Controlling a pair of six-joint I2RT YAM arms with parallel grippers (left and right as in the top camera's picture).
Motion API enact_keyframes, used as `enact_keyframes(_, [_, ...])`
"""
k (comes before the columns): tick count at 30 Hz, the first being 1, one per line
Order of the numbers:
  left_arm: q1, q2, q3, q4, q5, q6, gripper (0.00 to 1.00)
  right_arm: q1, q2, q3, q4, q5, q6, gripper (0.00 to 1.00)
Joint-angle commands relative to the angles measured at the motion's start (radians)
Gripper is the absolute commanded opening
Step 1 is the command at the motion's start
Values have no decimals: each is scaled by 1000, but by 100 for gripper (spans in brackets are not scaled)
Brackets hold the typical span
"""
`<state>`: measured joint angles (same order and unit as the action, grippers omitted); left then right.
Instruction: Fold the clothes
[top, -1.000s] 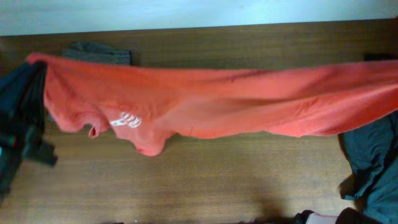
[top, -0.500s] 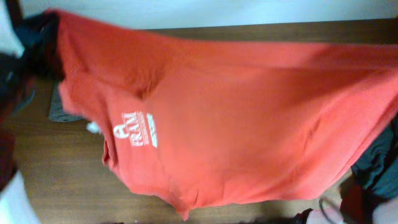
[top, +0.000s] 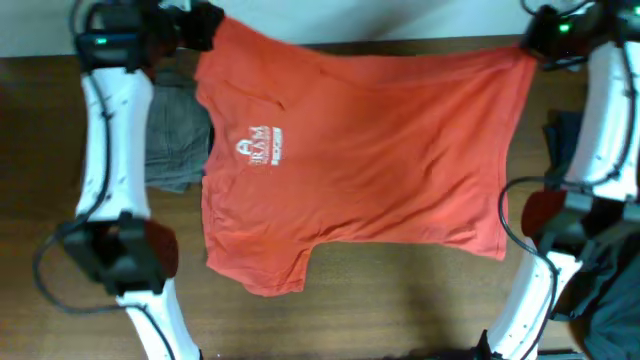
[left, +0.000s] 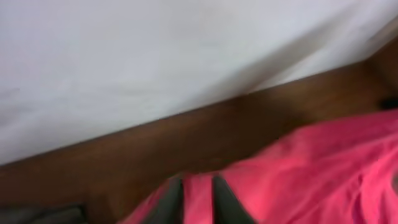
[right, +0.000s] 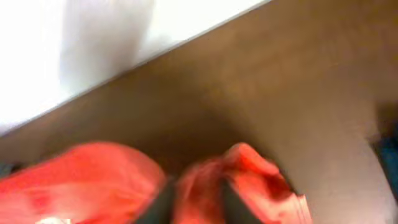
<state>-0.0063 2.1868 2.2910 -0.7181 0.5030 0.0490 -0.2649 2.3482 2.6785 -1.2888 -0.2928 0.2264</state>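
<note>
Overhead view: the soft, limp orange-red T-shirt (top: 380, 150) seems best held at its 2 far corners, where left gripper (top: 205, 24) and right gripper (top: 533, 40) sit, clamped or not I cannot tell.

White arm links (top: 103, 130) are joined by black joints (top: 112, 252); green lights (top: 100, 41) are shown on top, black cables (top: 503, 215) looped below
</note>
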Motion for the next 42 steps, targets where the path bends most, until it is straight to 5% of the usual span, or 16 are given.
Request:
enact_keyframes(1, [0,108,3,101,-29,-66,59,-13,83,3,53,27,-13,60])
enact_keyframes(5, [40,74,28,69,-29,-86,70,-71,53,8,-18,21,-35,64])
enact_keyframes(11, [145,-212,151,-270,-34,41,70,-230,-233,9,-260,8,-145,66])
enact_keyframes(17, [154,-406,151,-547,-184,58,83,-243,-407,9,-391,8,-145,70])
enact_keyframes(20, [154,-448,150,-759,-204,57,83,-219,-481,-12,-410,-18,-137,83])
enact_keyframes(25, [155,-424,82,-930,-263,46,83,-193,-476,-75,-410,-13,-137,86])
enact_keyframes(34, [144,-419,-410,-911,-230,24,87,-174,-476,-653,-372,-10,-158,85])
enact_keyframes(42, [159,-419,-990,-583,-228,-46,87,-174,-476,-1200,-80,-14,-134,85])
